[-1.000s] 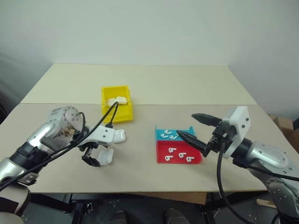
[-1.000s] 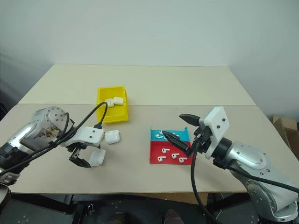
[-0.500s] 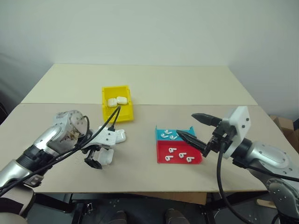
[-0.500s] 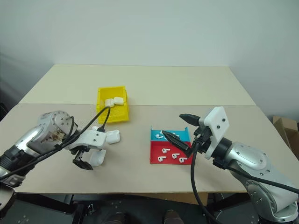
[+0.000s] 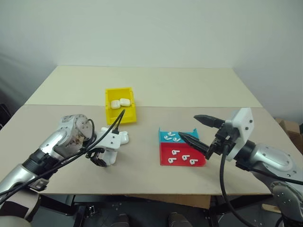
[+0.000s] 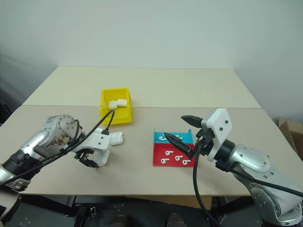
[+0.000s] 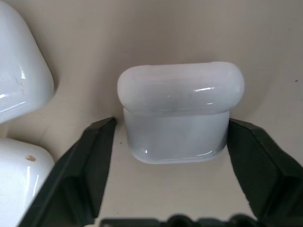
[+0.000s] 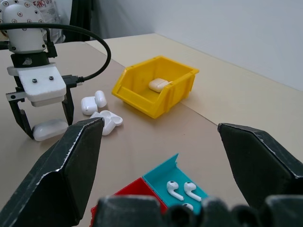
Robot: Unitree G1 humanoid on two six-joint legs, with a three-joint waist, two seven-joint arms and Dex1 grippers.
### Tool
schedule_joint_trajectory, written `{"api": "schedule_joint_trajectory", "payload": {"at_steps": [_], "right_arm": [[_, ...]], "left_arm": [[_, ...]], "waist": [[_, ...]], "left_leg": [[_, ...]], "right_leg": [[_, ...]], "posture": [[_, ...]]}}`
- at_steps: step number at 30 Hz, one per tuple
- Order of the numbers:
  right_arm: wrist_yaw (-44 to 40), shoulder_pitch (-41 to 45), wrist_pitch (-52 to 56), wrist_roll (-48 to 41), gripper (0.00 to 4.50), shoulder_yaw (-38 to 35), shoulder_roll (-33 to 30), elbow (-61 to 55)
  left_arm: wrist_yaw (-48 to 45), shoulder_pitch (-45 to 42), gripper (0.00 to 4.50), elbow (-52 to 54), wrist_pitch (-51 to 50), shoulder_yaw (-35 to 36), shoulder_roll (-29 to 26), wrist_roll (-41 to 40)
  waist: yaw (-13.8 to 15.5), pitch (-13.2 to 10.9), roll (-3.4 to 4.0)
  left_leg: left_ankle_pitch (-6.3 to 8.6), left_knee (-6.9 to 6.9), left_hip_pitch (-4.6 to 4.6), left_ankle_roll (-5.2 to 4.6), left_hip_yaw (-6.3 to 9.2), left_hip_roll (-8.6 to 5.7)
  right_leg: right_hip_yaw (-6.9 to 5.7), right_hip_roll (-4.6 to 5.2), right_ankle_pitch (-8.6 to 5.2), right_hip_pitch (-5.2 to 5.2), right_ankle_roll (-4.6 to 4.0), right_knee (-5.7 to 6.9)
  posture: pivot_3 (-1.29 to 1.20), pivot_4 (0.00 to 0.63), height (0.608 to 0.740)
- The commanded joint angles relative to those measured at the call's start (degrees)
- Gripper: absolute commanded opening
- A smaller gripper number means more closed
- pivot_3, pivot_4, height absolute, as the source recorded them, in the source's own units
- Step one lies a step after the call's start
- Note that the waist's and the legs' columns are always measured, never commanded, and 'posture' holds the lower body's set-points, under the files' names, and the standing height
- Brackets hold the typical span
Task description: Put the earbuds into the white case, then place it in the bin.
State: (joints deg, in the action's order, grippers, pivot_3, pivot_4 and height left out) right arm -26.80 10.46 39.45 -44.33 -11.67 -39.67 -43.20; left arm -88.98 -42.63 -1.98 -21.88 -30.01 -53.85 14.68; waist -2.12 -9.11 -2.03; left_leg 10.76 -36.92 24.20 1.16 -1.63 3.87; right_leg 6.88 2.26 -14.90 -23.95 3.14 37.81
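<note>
A closed white case [image 7: 180, 113] lies on the table, and my left gripper [image 5: 105, 160] points down over it with both black fingers [image 7: 90, 161] pressed against its sides. Tiny white earbuds [image 5: 170, 137] lie in the teal tray [image 5: 190, 133], and more lie in the red tray [image 5: 199, 162] in front of it. My right gripper [image 5: 189, 126] hovers open just right of those trays with nothing between its fingers. The yellow bin [image 5: 124, 118] stands behind the left gripper and has two white cases [image 5: 119, 102] in it.
More white cases [image 5: 122, 137] lie between the left gripper and the bin, one of them with its lid open [image 8: 110, 120]. A black cable loops from the left wrist toward the bin. The table's front edge [image 5: 142, 193] runs close below both arms.
The left gripper's fingers have closed in from wide open onto the sides of the white case. The right arm has kept still.
</note>
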Motion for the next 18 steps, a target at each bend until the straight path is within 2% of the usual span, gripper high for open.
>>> {"api": "schedule_joint_trajectory", "payload": {"at_steps": [1,4,9,12,15,18], "right_arm": [[-0.10,0.01,-0.03,-1.23,4.50,-1.39,-0.83,-2.07],[-1.16,0.34,-0.29,-1.42,4.50,-1.40,-1.48,-1.36],[-9.63,0.64,-1.18,-3.08,4.50,-2.44,-6.09,1.73],[-15.84,0.63,-2.28,-3.55,4.50,-3.53,-9.10,4.38],[-22.06,1.40,-2.89,-3.65,4.50,-3.89,-11.96,7.18],[-27.59,2.27,-3.04,-3.97,4.50,-4.38,-14.73,10.11]], "left_arm": [[-0.44,1.23,2.81,-0.26,1.19,0.64,-0.85,0.25],[-0.24,1.92,2.81,-0.74,3.28,3.06,-1.97,-1.33],[-0.35,3.16,2.81,-2.44,9.96,13.09,-4.56,-10.20],[-0.85,2.68,2.81,-3.15,11.25,20.89,-5.01,-18.29],[0.51,2.37,2.81,-1.65,5.96,28.26,-2.81,-27.15],[7.60,3.13,2.81,3.81,-2.78,36.15,2.12,-36.74]], "waist": [[-0.03,0.00,0.00],[-0.29,0.00,0.00],[-0.46,-0.01,-0.02],[-0.32,-0.02,-0.03],[-0.10,-0.02,-0.03],[0.02,-0.02,-0.03]], "left_leg": [[0.00,0.00,0.00,0.00,0.00,0.00],[0.00,0.00,0.02,0.00,0.00,0.00],[0.00,0.01,0.08,0.00,0.00,0.03],[0.00,0.00,0.12,0.00,0.00,0.02],[0.01,0.00,0.12,-0.01,0.00,0.02],[0.01,-0.01,0.12,-0.01,0.01,0.03]], "right_leg": [[0.00,0.00,0.00,0.00,0.00,0.00],[0.00,0.00,0.00,-0.03,0.00,0.01],[-0.01,-0.01,0.00,-0.11,0.00,0.01],[-0.02,0.00,0.00,-0.11,0.00,-0.03],[-0.05,0.01,0.00,-0.08,0.01,-0.08],[-0.07,0.02,0.00,-0.07,0.02,-0.07]], "posture": [[0.00,0.150,0.740],[0.00,0.150,0.740],[0.00,0.150,0.740],[0.00,0.150,0.740],[0.00,0.150,0.740],[0.00,0.150,0.740]]}}
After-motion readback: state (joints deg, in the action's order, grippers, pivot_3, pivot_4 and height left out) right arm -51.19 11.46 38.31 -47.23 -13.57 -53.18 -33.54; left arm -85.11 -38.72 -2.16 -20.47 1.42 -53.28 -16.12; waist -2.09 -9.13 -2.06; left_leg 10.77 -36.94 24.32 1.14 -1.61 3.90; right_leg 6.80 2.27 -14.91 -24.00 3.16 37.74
